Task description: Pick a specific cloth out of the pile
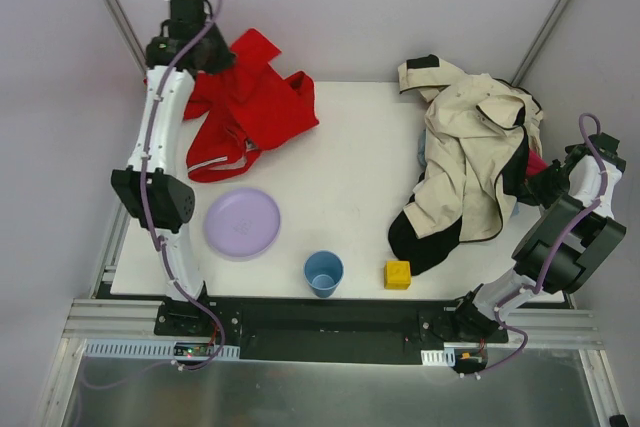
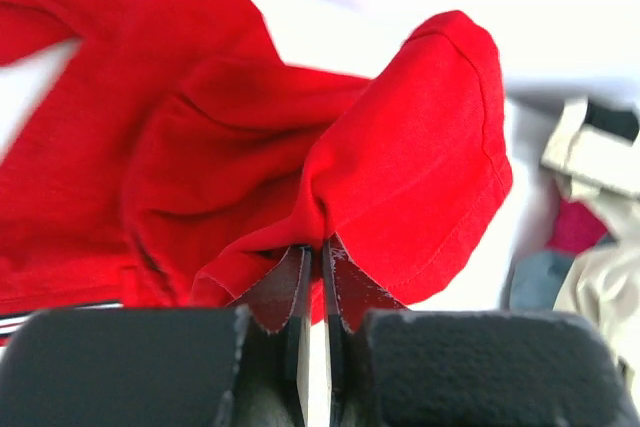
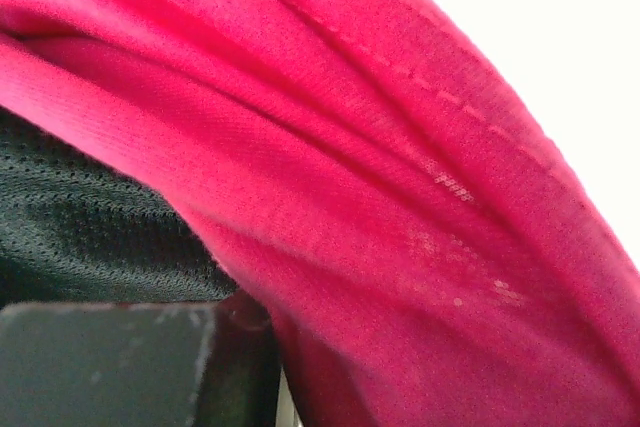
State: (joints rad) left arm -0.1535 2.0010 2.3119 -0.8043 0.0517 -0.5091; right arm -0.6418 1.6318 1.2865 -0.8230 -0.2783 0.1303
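Left hand point(image 2: 312, 252) tight on cloth point(image 2: 400, 147)

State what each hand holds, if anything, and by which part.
Left hand pinches the large bright red fabric garment at a fold near its hem. Right hand, amid magenta cloth: cannot be told.

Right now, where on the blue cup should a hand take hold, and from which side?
Its rim wall, from straight above. The blue cup stands upright with its mouth open, so one finger can probably drop inside and one outside. The purple plate and yellow block stand apart from it.
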